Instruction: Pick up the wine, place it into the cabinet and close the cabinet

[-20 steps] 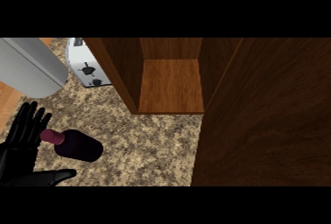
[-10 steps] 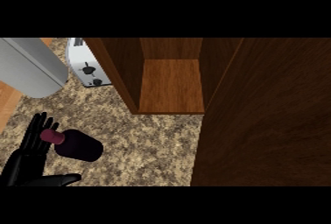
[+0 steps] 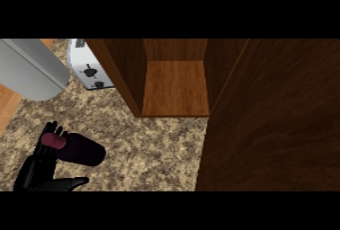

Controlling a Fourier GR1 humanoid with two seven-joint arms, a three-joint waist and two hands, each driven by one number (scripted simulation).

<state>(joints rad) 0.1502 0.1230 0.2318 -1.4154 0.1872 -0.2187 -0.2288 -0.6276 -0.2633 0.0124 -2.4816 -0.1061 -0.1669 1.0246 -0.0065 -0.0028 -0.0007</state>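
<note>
One hand at the wine, cabinet open

One hand shows: the left hand (image 3: 41,166), at the near left of the counter (image 3: 153,143). Its fingers (image 3: 48,146) reach up behind the wine (image 3: 76,148), fairly straight, while the thumb (image 3: 63,183) juts out to the right below the bottle. So the hand brackets the wine but does not look closed round it (whether the fingers touch the glass I cannot tell). The right hand is out of sight.

The wine sits on the counter, seen from steeply above, with its reddish cap (image 3: 53,140) just beside the fingertips and its dark body toward the right. The cabinet (image 3: 172,85) stands open, well apart to the far right, its wooden shelf bare. Its door (image 3: 279,117) swings out toward the near side and fills the right of the view.

Risks, as I judge them: with fingers this open, a lift could let the bottle tip or slide out between thumb and fingers. On the way across, the bottle could knock the cabinet's left wall or the shelf's front edge. A toaster (image 3: 90,67) and a grey cylinder (image 3: 30,67) at the far left lie off that path.
</note>
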